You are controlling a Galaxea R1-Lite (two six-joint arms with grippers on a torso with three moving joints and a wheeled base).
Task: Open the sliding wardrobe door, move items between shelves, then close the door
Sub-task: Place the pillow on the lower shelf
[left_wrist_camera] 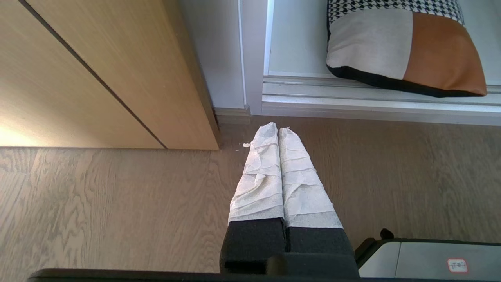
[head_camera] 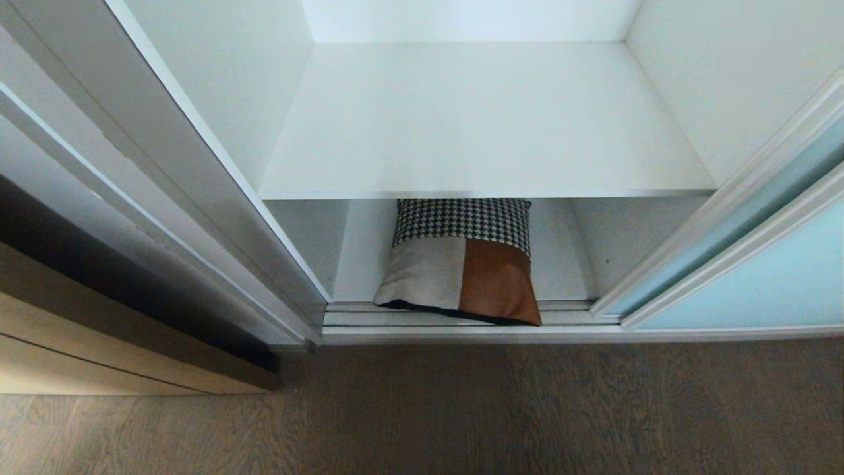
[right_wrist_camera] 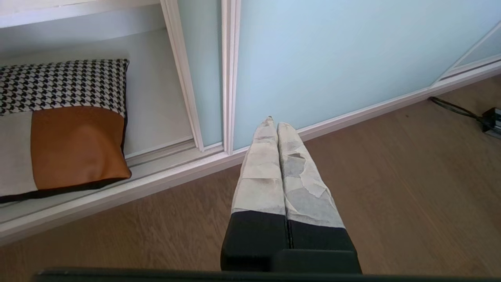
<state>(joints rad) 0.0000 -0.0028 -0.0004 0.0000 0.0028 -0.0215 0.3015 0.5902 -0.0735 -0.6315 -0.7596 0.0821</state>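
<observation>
The wardrobe stands open. The aqua door [head_camera: 758, 277] is slid to the right, its white-framed edge at the right side of the open compartment. In the right wrist view it overlaps a second aqua panel [right_wrist_camera: 332, 66] behind the floor track.

Inside, an upper white shelf [head_camera: 481, 125] spans the compartment and lies bare. Under it, on the bottom board [head_camera: 560, 264], sits a patchwork cushion [head_camera: 465, 264]: houndstooth check at the back, a pale grey square and a tan-brown square at the front, with a black edge below. It leans slightly forward, and its front edge lies over the sliding track [head_camera: 409, 318] at the threshold. It sits roughly midway between the compartment's side walls.

Neither arm shows in the head view. The left pincer [left_wrist_camera: 278, 129] hangs over the wooden floor [left_wrist_camera: 117, 203], its white-wrapped fingers [left_wrist_camera: 262, 176] pressed together and empty. Its tips point toward the wardrobe's left corner, beside a light wooden panel [left_wrist_camera: 98, 70]. The cushion lies well apart from it.

The right pincer [right_wrist_camera: 274, 123] also hangs over the floor, closed and holding nothing. Its tips point at the base of the aqua door, near the track. A black cable [right_wrist_camera: 454, 107] runs along the floor at the far side.
</observation>
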